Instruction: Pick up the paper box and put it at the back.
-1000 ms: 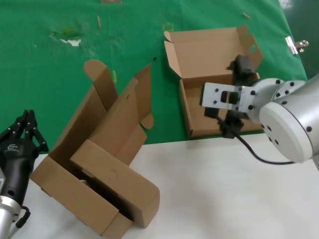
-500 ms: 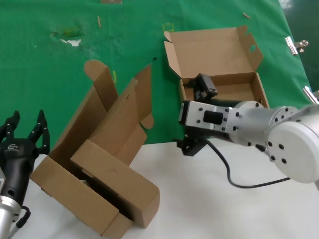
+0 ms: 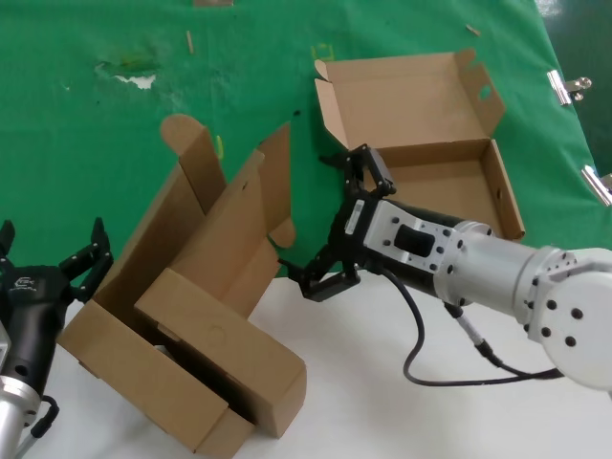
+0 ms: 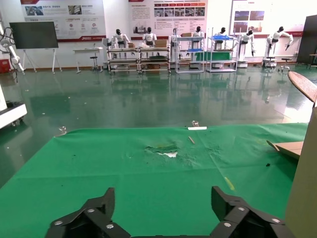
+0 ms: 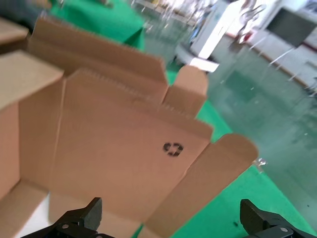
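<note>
Now right claw (image 3: 338, 226) spread wide — between paper box (image 3: 430, 182) and other boxes (image 3: 196, 316).

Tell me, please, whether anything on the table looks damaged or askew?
Yes. The green cloth has a torn, stained patch at the back left, and the two nested cardboard boxes lie tilted, straddling the cloth's edge onto the white tabletop.

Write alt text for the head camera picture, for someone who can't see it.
The right end effector, fingers open, reaches from an open paper box on green cloth toward two brown boxes straddling the cloth's edge and white tabletop. The left end effector waits open at the near left.
</note>
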